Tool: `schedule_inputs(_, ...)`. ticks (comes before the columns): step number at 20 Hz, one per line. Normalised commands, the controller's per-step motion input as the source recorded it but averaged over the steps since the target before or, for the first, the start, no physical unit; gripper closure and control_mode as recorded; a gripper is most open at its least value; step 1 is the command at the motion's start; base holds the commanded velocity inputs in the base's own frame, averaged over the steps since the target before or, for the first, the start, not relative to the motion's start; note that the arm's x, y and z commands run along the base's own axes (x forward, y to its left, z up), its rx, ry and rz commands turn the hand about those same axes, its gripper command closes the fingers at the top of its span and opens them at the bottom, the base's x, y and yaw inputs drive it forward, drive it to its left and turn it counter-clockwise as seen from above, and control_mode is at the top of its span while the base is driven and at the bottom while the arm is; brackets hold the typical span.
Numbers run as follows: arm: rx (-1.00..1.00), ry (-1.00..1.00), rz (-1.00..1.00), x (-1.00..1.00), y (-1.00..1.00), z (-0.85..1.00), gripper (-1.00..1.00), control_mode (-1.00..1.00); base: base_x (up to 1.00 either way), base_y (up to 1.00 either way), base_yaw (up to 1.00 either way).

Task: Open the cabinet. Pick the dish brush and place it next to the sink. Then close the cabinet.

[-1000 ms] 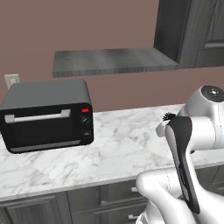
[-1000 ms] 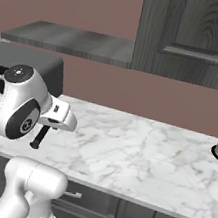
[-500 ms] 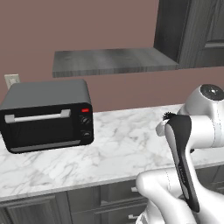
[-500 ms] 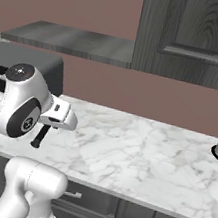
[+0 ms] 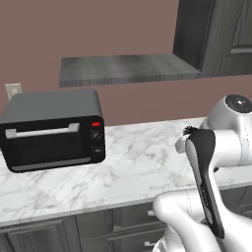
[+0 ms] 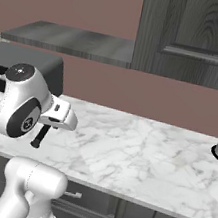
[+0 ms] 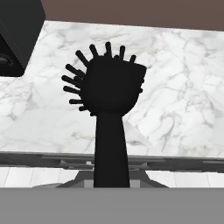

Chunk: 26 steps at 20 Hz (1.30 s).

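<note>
1 dish brush [image 7: 109, 87], handle clamped in end effector [image 6: 43, 132], carried above marble tabletop [image 5: 133, 167] near toaster oven [image 5: 51, 130]. Handling: keep bristles level, travel low toward sink.

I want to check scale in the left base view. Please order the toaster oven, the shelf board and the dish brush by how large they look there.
1. Shelf board and toaster oven: the toaster oven looks larger.
2. Dish brush: smallest; just its bristle tips are visible.
</note>
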Motion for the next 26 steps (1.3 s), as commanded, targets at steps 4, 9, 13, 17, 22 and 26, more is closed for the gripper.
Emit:
schedule_inputs(4, 0.00, 0.00, 0.00, 0.00, 0.00, 0.00, 1.00, 1.00, -0.32, 0.00, 0.00)
schedule_inputs(9, 0.00, 0.00, 0.00, 0.00, 0.00, 0.00, 1.00, 1.00, -0.89, 0.00, 0.00)
schedule_inputs(13, 0.00, 0.00, 0.00, 0.00, 0.00, 0.00, 1.00, 1.00, -0.32, 0.00, 0.01)
schedule_inputs(17, 0.00, 0.00, 0.00, 0.00, 0.00, 0.00, 1.00, 1.00, 0.00, 0.01, 0.22)
schedule_inputs(22, 0.00, 0.00, 0.00, 0.00, 0.00, 0.00, 1.00, 1.00, 0.00, 0.10, 0.42)
schedule_inputs(26, 0.00, 0.00, 0.00, 0.00, 0.00, 0.00, 1.00, 1.00, 0.00, 0.21, 0.68)
